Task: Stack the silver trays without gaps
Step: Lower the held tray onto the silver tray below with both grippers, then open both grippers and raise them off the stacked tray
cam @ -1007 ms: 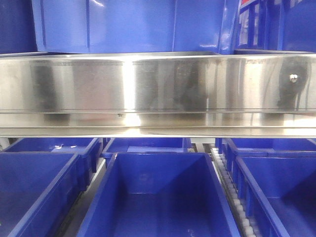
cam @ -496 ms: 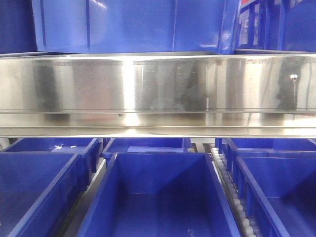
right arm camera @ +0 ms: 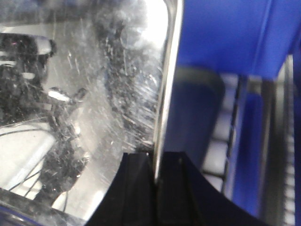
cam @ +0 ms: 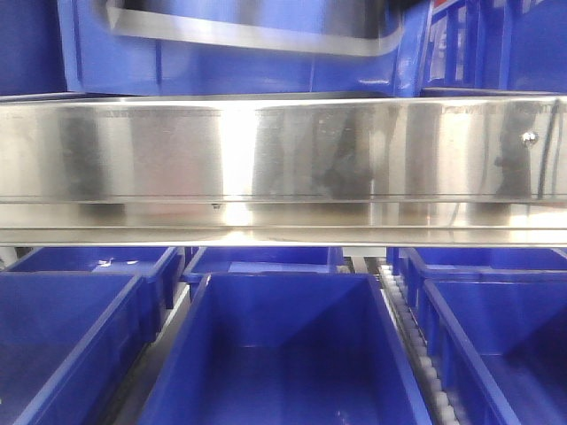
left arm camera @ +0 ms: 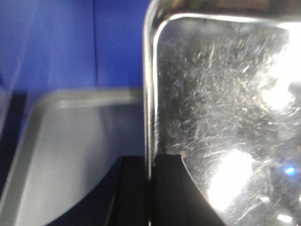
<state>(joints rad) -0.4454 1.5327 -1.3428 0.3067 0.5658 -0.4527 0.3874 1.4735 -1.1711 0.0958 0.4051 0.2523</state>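
Tray held: one silver tray [left arm camera: 225, 122] is pinched at both ends; its rim passes between the fingers of the left gripper [left arm camera: 149, 188] and the right gripper [right arm camera: 157, 188].
Left fingers: narrowed onto the tray's left rim, one dark finger inside the pan and one outside.
Right fingers: narrowed onto the opposite rim, likewise one finger on each side of the thin edge.
Position: in the front view the held tray's underside [cam: 257, 22] is seen above the shelf rail [cam: 283, 159], in front of the upper blue bin [cam: 230, 66], at the top edge of the frame.
Long axis: judged to run side to side, parallel to the shelf rail, from one gripper to the other; the open face is turned up toward the wrist cameras.
Tilt: the rim seen from the front slopes slightly, lower toward the right of the shelf rail.
Second tray: a duller, blurred silver tray [left arm camera: 70, 155] lies below and to the left of the held rim in the left wrist view, set apart from it.
Nearer arm: the left, judged from that view; a blurred corner of the second tray also shows just right of the held rim in the right wrist view.
Key relation: the lower tray shows past the held one's rim at both ends, so squared-up corners are judged necessary before lowering.
Risk: a skewed rim could leave a gap.
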